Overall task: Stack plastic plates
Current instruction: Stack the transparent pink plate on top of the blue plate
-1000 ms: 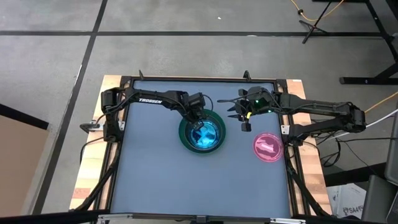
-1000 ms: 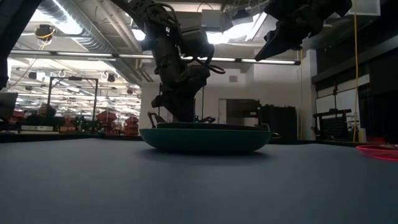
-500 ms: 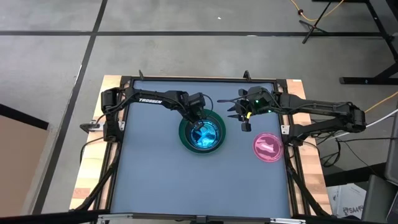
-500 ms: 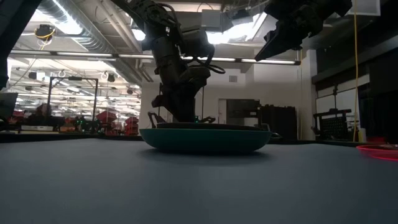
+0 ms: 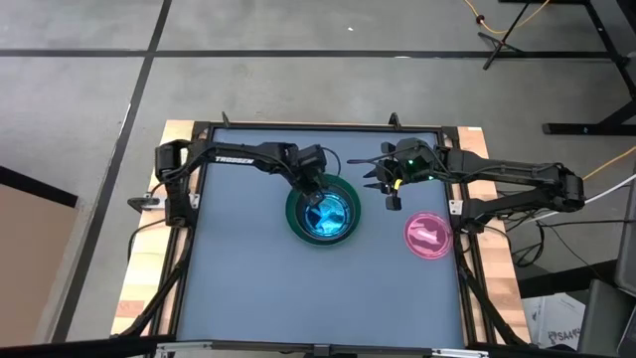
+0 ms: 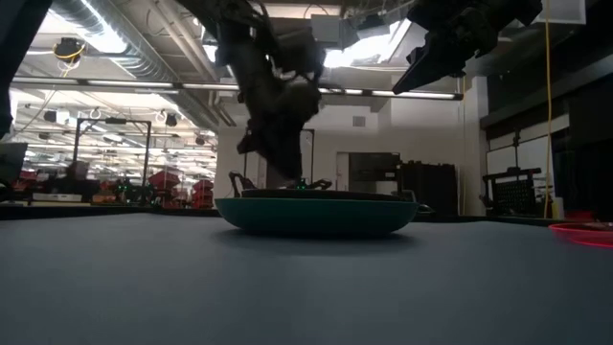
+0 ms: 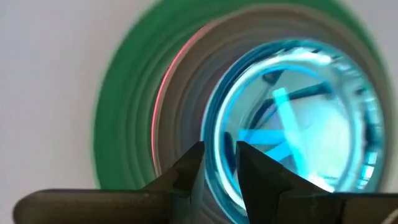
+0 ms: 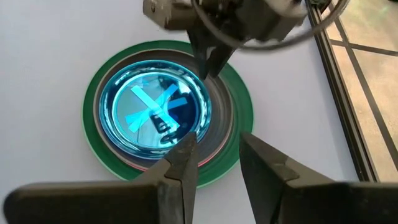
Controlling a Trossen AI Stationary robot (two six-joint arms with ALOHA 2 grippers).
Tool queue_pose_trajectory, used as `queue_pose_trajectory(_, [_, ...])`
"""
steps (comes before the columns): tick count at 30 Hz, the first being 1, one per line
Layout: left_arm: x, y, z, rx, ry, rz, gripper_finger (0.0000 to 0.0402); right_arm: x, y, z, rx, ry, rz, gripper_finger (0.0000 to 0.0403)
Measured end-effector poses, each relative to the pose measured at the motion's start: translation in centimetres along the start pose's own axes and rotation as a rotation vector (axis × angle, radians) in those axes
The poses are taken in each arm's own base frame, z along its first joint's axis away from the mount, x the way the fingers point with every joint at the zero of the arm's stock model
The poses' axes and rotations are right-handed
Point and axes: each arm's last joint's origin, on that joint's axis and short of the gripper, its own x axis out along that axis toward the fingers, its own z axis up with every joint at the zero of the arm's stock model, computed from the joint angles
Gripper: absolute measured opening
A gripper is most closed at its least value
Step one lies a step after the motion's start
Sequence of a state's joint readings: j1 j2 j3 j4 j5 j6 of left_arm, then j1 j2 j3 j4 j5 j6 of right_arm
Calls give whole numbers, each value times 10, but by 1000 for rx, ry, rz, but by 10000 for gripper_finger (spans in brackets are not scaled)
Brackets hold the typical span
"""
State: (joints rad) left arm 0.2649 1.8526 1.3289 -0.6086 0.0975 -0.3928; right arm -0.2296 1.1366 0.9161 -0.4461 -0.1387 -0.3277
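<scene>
A stack of plates sits mid-table. The dark green plate is at the bottom, with a pink rim and a grey plate showing in it. A translucent cyan plate lies on top. My left gripper points down just above the cyan plate's far-left rim, with its fingers a small gap apart and nothing between them. My right gripper hovers open and empty, high above the table to the right of the stack. A translucent pink plate lies flat on the table near the right edge.
The table's black frame runs close behind the right arm. There is bare grey table surface on the near side of the stack and to its left. The pink plate also shows at the right edge of the low view.
My left gripper has gone up a little. The plates have stayed in place.
</scene>
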Motion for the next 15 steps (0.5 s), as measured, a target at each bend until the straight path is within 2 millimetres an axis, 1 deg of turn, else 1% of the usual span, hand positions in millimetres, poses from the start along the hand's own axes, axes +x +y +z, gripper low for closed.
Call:
queue_pose_trajectory(3, [-16,-3,3,18,-55,-16,84,0,0,0,0,0,0,108])
queue_pose_trajectory(8, [-49,-7,5,64,-146,-42,84,0,0,0,0,-1,-1,108])
queue_pose_trajectory(12, [-76,-10,4,94,-221,-51,84,0,0,0,0,-2,-1,108])
queue_pose_trajectory(15, [-96,-14,0,137,-281,-20,84,0,0,0,0,-1,-1,108])
